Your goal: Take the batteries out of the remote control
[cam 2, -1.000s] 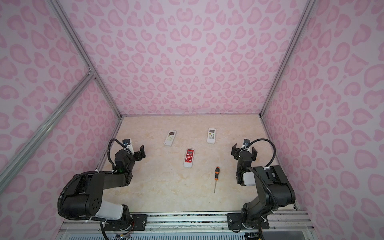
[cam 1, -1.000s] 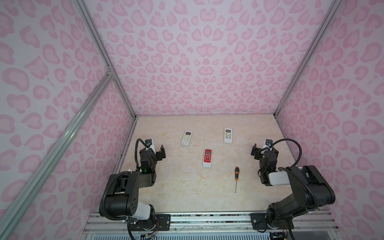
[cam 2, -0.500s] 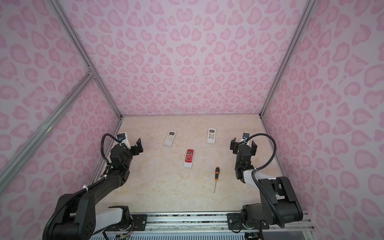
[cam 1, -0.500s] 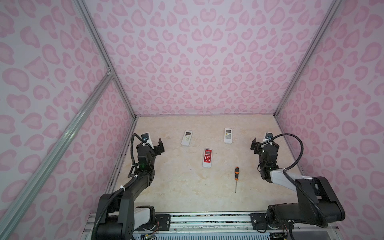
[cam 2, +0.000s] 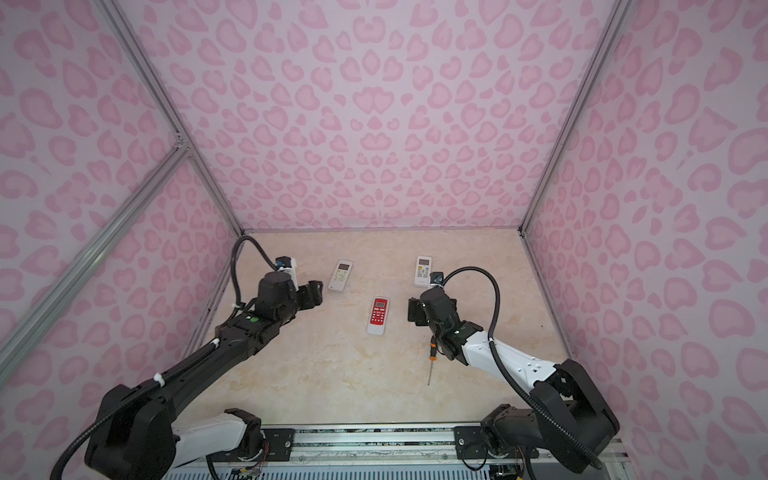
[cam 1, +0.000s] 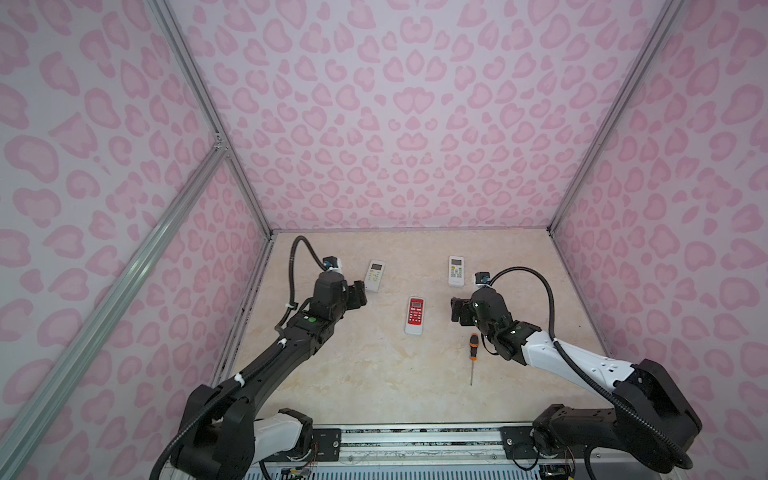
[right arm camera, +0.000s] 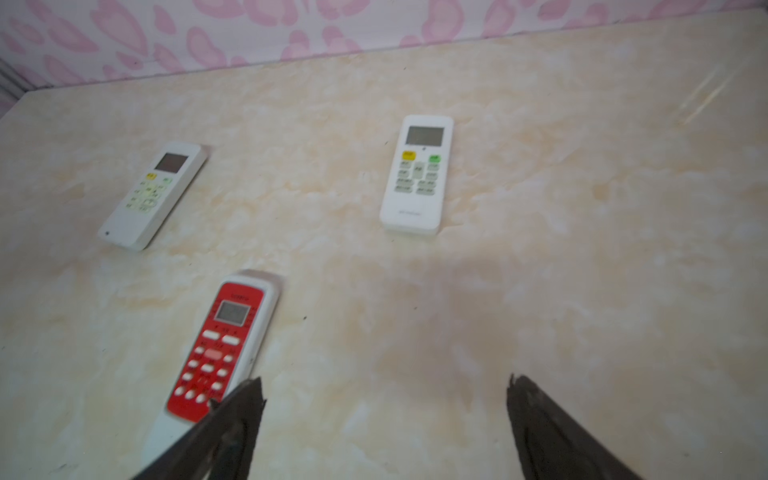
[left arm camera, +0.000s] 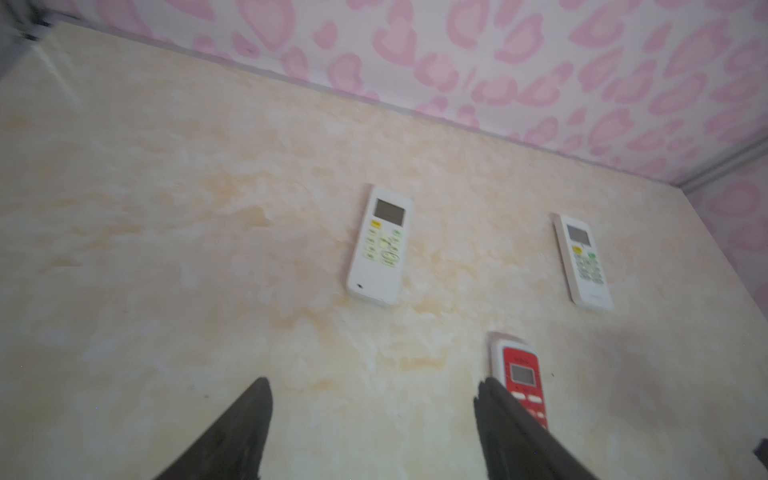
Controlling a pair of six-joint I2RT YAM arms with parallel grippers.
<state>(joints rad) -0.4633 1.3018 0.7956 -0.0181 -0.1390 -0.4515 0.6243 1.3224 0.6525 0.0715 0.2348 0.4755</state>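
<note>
Both grippers hang above the counter (cam 1: 365,386), jaws apart and empty: the left gripper (left arm camera: 374,381) near a white remote (cam 1: 375,275), the right gripper (right arm camera: 385,378) beside the red remote (cam 1: 415,316). No batteries show; they likely sit inside the remotes, which lie buttons up. Best to pinch one remote squarely by its long edges and turn it over to reach its cover, staying clear of the screwdriver (cam 1: 472,353)

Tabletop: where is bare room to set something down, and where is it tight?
Bare: the near stretch from the red remote to the front rail, left of the screwdriver; also the far strip behind the white remotes. Tight: around the red remote, between the left tool and right tool.
</note>
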